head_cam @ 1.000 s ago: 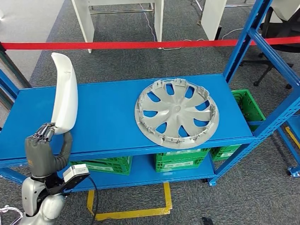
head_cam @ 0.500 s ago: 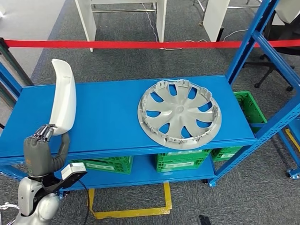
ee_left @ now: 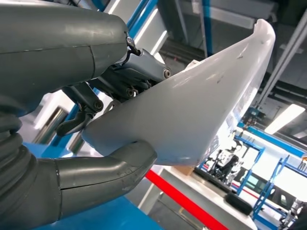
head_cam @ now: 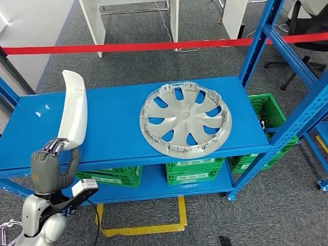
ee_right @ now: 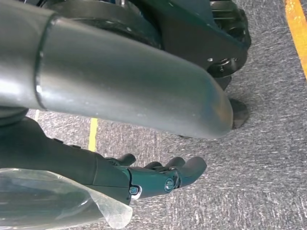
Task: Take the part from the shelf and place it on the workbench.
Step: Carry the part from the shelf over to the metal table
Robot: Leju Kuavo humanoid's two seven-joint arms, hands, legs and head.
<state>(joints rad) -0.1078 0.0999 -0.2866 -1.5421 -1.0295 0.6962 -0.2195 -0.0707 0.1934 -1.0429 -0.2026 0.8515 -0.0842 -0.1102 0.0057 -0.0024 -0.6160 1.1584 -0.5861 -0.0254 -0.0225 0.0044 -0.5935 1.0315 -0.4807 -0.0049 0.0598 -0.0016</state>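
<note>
A white curved plastic part [head_cam: 74, 110] stands upright in front of the left end of the blue shelf [head_cam: 112, 128]. My left hand [head_cam: 50, 166] grips its lower end. In the left wrist view the thumb [ee_left: 108, 165] presses under the white part [ee_left: 203, 100] and the dark fingers clamp its other face. A grey wheel cover [head_cam: 185, 119] lies flat on the shelf's right half, well away from that hand. My right hand [ee_right: 159, 175] hangs low over the grey carpet, its fingers loosely apart with nothing in them.
Green crates [head_cam: 193, 171] sit on the lower shelf level. Blue uprights [head_cam: 293, 66] rise at the right. A red barrier tape [head_cam: 135, 47] runs behind the shelf, with white table legs [head_cam: 93, 20] beyond it. Yellow floor tape [head_cam: 155, 228] marks the carpet in front.
The whole picture has shifted a little, so the camera has moved. My left hand keeps the same hold on the white part, still upright at the shelf's left end.
</note>
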